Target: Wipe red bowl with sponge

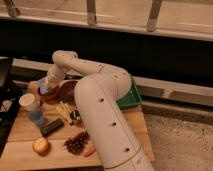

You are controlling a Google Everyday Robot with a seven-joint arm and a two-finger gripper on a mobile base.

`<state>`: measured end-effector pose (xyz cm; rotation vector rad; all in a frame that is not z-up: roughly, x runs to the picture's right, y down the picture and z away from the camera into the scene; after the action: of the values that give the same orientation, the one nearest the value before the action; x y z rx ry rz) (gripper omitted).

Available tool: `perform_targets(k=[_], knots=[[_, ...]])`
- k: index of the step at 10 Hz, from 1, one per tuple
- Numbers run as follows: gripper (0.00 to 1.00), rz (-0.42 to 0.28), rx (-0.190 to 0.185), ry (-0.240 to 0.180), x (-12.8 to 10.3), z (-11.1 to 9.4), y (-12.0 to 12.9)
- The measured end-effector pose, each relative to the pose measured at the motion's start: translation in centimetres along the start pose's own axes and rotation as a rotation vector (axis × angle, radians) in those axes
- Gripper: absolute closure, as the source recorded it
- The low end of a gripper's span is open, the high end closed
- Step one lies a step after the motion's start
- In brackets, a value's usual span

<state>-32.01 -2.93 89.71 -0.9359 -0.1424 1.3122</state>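
Note:
The red bowl [48,95] sits at the back left of the wooden table [30,131], just left of a darker maroon bowl [68,90]. My gripper [46,86] reaches down from the long white arm [100,110] onto the red bowl. It is shut on the light-blue sponge [43,86], which rests in or on the bowl's left part. The gripper hides much of the bowl's inside.
A white cup [29,101] and a blue translucent cup [36,117] stand in front of the red bowl. Yellow strips [63,111], a dark block [51,127], an apple [41,145] and a dark cluster [76,143] lie on the table. A green tray [132,98] is at the right.

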Motion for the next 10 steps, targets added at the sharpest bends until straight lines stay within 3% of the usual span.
perform_targets(k=[2,5,8,10], knots=[[1.0,0.023,0.004,-0.012,0.1,-0.9,-1.4],[1.0,0.013,0.004,-0.032,-2.7,-1.5,-2.4],[1.0,-0.045,-0.021,-0.027,-3.8,-0.3,0.0],[1.0,-0.061,-0.047,-0.011,-2.9,0.5,1.2]])
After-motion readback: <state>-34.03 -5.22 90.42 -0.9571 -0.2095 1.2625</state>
